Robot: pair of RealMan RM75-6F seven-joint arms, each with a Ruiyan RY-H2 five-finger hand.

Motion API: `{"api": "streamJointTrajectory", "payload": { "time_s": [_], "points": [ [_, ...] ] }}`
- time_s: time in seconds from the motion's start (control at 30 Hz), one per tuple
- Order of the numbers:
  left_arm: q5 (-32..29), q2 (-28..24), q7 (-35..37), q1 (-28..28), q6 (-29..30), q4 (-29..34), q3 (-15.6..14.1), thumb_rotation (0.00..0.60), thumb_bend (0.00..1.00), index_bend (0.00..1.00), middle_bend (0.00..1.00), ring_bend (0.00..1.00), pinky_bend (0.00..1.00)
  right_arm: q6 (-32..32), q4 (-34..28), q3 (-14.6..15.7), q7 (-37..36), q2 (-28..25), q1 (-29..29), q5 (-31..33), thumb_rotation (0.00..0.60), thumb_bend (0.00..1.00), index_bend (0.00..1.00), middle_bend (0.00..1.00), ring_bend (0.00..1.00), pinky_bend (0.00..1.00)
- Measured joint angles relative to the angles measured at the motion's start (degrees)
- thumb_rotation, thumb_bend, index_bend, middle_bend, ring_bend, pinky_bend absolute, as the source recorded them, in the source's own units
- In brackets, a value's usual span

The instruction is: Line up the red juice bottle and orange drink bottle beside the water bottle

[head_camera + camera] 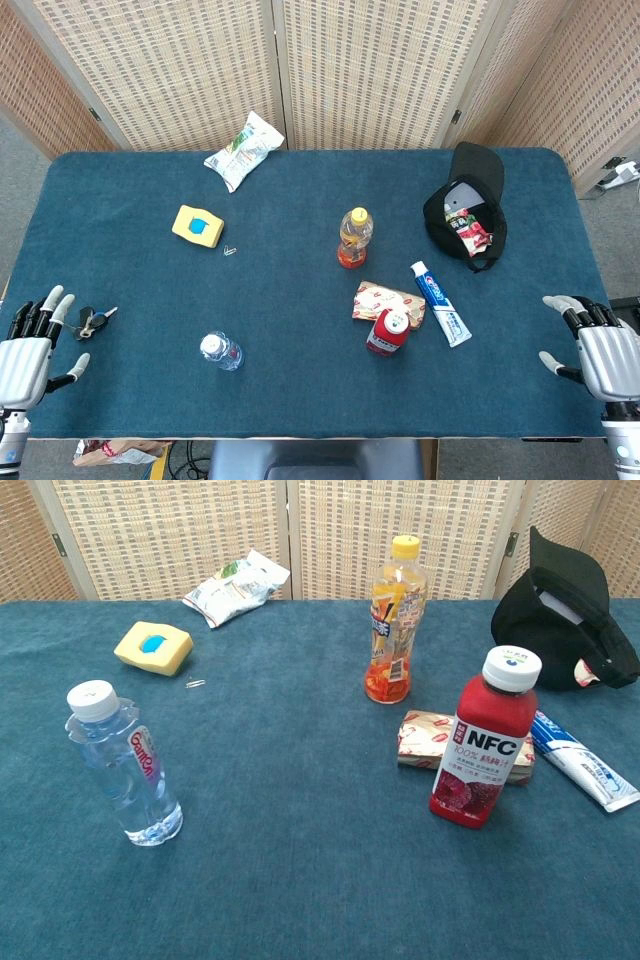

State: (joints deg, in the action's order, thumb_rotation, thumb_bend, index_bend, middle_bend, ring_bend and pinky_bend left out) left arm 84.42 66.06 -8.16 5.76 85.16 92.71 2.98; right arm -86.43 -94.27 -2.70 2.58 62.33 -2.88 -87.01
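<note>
The red juice bottle (388, 332) (485, 752), white-capped with an NFC label, stands upright right of centre. The orange drink bottle (354, 238) (392, 620) with a yellow cap stands upright farther back. A clear water bottle (221, 351) (122, 766) stands upright at the front left. My left hand (30, 343) rests open at the table's front left corner, far from the bottles. My right hand (597, 348) sits open at the front right corner. Neither hand shows in the chest view.
A snack pack (388, 303) lies behind the red bottle, a toothpaste tube (441, 302) to its right. A black cap (466, 210) sits back right, a yellow sponge (197, 226) and snack bag (243, 150) back left. Keys (93, 321) lie by my left hand.
</note>
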Motion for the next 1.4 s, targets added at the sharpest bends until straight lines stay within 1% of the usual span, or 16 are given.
{"api": "streamJointTrajectory", "payload": {
  "time_s": [0.13, 0.4, 0.53, 0.6, 0.7, 0.87, 1.0, 1.07, 1.17, 1.23, 1.4],
  "points": [
    [0.0, 0.5, 0.1, 0.1, -0.1, -0.4, 0.0, 0.600, 0.24, 0.00, 0.00, 0.00, 0.02, 0.0, 0.2, -0.3, 0.3, 0.2, 0.0, 0.4, 0.600, 0.12, 0.27, 0.27, 0.19, 0.25],
    [0.3, 0.5, 0.2, 0.1, 0.3, -0.4, 0.1, 0.600, 0.24, 0.00, 0.00, 0.00, 0.02, 0.1, 0.3, -0.1, -0.4, 0.6, -0.3, -0.9, 0.600, 0.12, 0.27, 0.27, 0.19, 0.25],
    [0.3, 0.3, 0.3, 0.1, 0.5, -0.3, 0.3, 0.600, 0.24, 0.00, 0.00, 0.00, 0.02, 0.1, 0.2, -0.1, -1.8, 0.6, -0.5, -1.2, 0.600, 0.11, 0.27, 0.27, 0.19, 0.25],
    [0.3, 0.3, 0.4, 0.1, 0.5, -0.3, 0.3, 0.600, 0.24, 0.00, 0.00, 0.00, 0.02, 0.4, 0.0, -0.1, -3.0, 0.6, -0.6, -1.2, 0.600, 0.10, 0.27, 0.27, 0.19, 0.25],
    [0.5, 0.1, 0.4, 0.2, 0.4, -0.1, 0.3, 0.600, 0.24, 0.00, 0.00, 0.00, 0.02, 1.3, -0.5, 0.1, -6.3, 0.5, -1.0, -1.3, 0.600, 0.05, 0.27, 0.27, 0.19, 0.25],
    [0.5, 0.0, 0.3, 0.3, 0.2, 0.3, 0.3, 0.600, 0.24, 0.00, 0.00, 0.00, 0.02, 4.6, -1.1, 0.5, -14.0, 0.5, -2.6, -1.8, 0.600, 0.00, 0.26, 0.26, 0.19, 0.25],
    [0.7, -0.3, 0.2, 0.3, 0.3, 0.8, 0.1, 0.600, 0.24, 0.00, 0.00, 0.00, 0.02, 8.3, -1.6, 0.9, -21.3, 0.6, -4.4, -2.2, 0.600, 0.00, 0.20, 0.21, 0.17, 0.25],
    [0.8, -0.6, 0.1, 0.2, 0.4, 1.1, 0.1, 0.600, 0.24, 0.00, 0.00, 0.00, 0.02, 10.6, -1.9, 1.2, -25.4, 0.6, -5.7, -2.5, 0.600, 0.00, 0.17, 0.18, 0.13, 0.21],
    [1.1, -0.9, 0.2, 0.2, 0.6, 1.5, 0.1, 0.600, 0.24, 0.00, 0.00, 0.00, 0.02, 14.4, -2.2, 1.4, -31.1, 0.7, -8.0, -2.9, 0.600, 0.00, 0.15, 0.16, 0.09, 0.17],
    [1.3, -1.0, 0.3, 0.2, 0.7, 1.7, 0.1, 0.600, 0.24, 0.00, 0.00, 0.00, 0.02, 17.4, -2.3, 1.5, -35.1, 1.3, -10.2, -3.3, 0.600, 0.00, 0.14, 0.15, 0.09, 0.17],
    [1.4, -1.2, 0.4, 0.1, 0.8, 1.8, -0.1, 0.600, 0.24, 0.00, 0.00, 0.00, 0.02, 21.3, -1.6, 1.6, -41.6, 3.7, -13.8, -4.2, 0.600, 0.00, 0.11, 0.15, 0.09, 0.17]
  ]
}}
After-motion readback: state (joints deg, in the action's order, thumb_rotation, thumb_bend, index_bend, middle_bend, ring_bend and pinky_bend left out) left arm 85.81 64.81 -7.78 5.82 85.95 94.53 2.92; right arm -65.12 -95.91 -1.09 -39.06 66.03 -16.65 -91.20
